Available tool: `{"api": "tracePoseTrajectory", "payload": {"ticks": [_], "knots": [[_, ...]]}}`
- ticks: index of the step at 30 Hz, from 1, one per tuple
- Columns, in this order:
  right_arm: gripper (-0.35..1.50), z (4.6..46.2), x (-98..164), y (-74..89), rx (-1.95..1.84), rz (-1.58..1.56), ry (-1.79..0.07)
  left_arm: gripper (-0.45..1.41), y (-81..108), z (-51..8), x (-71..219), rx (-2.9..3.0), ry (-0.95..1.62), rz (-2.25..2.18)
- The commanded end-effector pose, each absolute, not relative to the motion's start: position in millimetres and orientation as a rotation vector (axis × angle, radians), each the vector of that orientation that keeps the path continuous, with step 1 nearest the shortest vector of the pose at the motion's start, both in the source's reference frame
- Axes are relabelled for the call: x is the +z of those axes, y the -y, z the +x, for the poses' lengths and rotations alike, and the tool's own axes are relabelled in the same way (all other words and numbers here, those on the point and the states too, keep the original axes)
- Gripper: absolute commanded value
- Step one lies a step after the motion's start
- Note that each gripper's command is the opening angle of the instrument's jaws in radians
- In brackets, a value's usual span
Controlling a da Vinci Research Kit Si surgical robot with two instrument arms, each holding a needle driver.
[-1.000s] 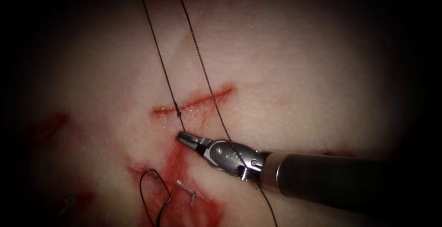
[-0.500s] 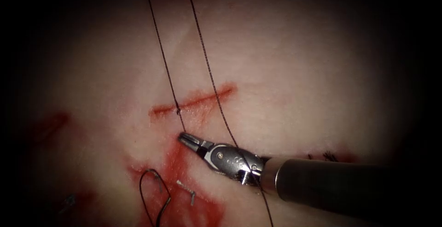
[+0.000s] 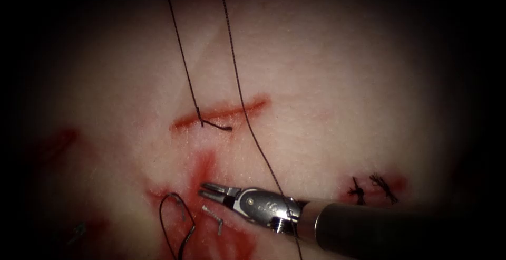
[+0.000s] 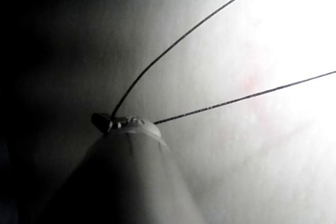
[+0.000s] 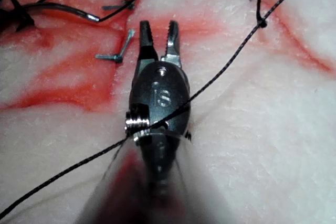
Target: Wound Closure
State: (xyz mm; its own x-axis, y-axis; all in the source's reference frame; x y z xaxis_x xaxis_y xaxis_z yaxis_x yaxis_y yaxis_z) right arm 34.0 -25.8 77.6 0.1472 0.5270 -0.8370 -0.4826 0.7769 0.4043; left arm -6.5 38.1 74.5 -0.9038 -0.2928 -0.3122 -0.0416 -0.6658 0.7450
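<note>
**Wound Closure: right tool free beside the cut, left tool holding the thread**

Endoscope view: the right arm's tool (image 3: 211, 190) lies low on the tissue (image 3: 327, 107), below the cut (image 3: 237, 109), its jaws slightly apart and holding nothing; the thread (image 3: 182, 54) runs in two strands from the upper edge; one strand meets the cut and ends in a short free tail (image 3: 217, 127); the other crosses the cut and lies over the right tool's wrist; a dark curve taken to be the needle (image 3: 172, 195) rests on the red fluid (image 3: 205, 170) left of the jaws, held by neither tool; whether its end sits in the tissue cannot be told; a pale fragment (image 3: 213, 218) lies just beside the jaws; tied knots (image 3: 357, 189) sit well to the right.

Left wrist view: the left arm's tool (image 4: 113, 121) shows its tip, where one strand ends; the jaws appear clamped on the thread.

Right wrist view: the parted jaws point up, to the right of both needle and fragment; a strand crosses the wrist joint.

Hazards, as judged: the draped strand may snag or fray in the wrist joint if either tool moves; tension from the left tool may draw the short tail out of the cut; the parted jaws may catch the fragment rather than thread or needle.
</note>
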Motion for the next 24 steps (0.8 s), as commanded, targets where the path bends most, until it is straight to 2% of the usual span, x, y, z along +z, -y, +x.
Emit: {"api": "tracePoseTrajectory", "payload": {"ticks": [1,6,10,15,24], "knots": [[0.71,34.5,77.8,25.9,0.728,0.06,-1.23,-0.45,-38.3,-7.1,74.6,-2.675,1.219,0.642],[1.06,34.1,77.3,24.6,0.684,0.056,-1.259,-0.45,-35.5,-7.9,73.7,-2.664,1.218,0.686],[1.09,33.5,77.3,23.8,0.69,0.016,-1.243,-0.45,-35.3,-7.9,73.6,-2.66,1.223,0.692],[0.99,32.5,78.2,21.2,0.702,-0.022,-1.222,-0.45,-35.7,-7.9,73.7,-2.669,1.222,0.701],[0.84,33.5,79.0,18.9,0.679,-0.093,-1.211,-0.45,-35.0,-8.1,73.9,-2.671,1.226,0.71]]}}
